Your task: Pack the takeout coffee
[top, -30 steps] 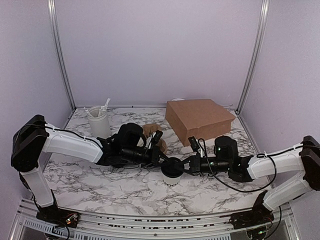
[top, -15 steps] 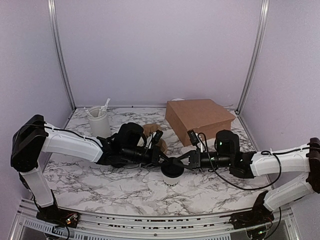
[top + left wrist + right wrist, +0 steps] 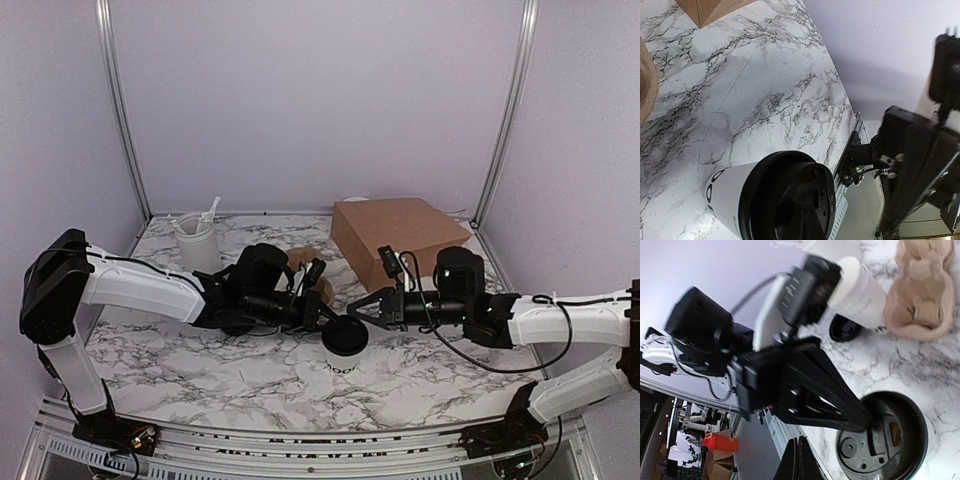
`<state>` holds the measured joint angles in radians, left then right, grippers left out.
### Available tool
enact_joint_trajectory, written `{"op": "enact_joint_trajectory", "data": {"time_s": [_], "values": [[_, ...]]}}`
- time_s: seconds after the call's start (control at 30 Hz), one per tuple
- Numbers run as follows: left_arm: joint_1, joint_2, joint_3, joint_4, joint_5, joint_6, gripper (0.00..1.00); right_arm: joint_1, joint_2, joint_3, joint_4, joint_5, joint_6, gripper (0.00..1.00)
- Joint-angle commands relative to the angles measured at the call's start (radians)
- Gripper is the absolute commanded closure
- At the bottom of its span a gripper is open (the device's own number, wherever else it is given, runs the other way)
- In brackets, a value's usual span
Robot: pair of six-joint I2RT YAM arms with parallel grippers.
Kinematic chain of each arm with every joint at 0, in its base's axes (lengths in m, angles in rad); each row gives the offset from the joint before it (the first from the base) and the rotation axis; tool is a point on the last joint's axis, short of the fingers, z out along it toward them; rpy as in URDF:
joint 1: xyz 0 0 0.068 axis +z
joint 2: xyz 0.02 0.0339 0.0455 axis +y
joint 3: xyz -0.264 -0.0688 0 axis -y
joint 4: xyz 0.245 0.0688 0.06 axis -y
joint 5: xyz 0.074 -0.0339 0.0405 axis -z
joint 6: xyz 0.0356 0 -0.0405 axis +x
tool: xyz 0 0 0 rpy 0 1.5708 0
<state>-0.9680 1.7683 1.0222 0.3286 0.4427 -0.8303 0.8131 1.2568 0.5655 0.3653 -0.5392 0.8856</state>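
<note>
The takeout coffee (image 3: 343,352), a small white paper cup with dark lettering and a black lid (image 3: 344,335), stands upright on the marble table between both arms. My left gripper (image 3: 327,321) is shut, and its tips rest on the left part of the lid. In the left wrist view the lid (image 3: 785,200) fills the bottom and my left gripper (image 3: 809,227) shows dark against it. My right gripper (image 3: 353,313) is shut and empty, hanging just above and behind the lid's right edge. In the right wrist view its closed tips (image 3: 800,462) sit left of the lid (image 3: 885,440).
A brown cardboard box (image 3: 400,240) lies at the back right. A tall white tumbler (image 3: 197,245) with white cutlery stands at the back left. A brown pulp cup carrier (image 3: 305,265) sits behind my left arm. Metal frame posts stand at both back corners.
My right gripper has lifted off the lid and drawn up and back. The left gripper and the cup have stayed in place.
</note>
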Motion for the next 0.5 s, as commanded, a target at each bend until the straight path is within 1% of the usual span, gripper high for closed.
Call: {"op": "enact_joint_trajectory", "data": {"time_s": [0.0,0.07,0.2,0.3,0.37,0.47], "values": [[0.0,0.015,-0.007,-0.145,-0.039,0.02,1.0,-0.034,-0.048,0.075,-0.096,0.062,-0.05,1.0],[-0.001,0.017,-0.005,-0.145,-0.039,0.02,1.0,-0.037,-0.004,0.06,-0.063,0.047,-0.031,1.0],[-0.001,0.014,-0.007,-0.148,-0.039,0.022,1.0,-0.037,0.101,-0.02,0.083,0.0,0.069,1.0],[-0.001,0.01,-0.007,-0.152,-0.04,0.024,1.0,-0.037,0.144,-0.069,0.137,-0.005,0.123,1.0],[-0.002,0.007,-0.008,-0.154,-0.04,0.024,1.0,-0.037,0.135,-0.074,0.137,-0.005,0.131,1.0],[-0.003,0.005,-0.008,-0.155,-0.041,0.025,1.0,-0.037,0.071,-0.019,0.043,0.02,0.085,1.0]]}}
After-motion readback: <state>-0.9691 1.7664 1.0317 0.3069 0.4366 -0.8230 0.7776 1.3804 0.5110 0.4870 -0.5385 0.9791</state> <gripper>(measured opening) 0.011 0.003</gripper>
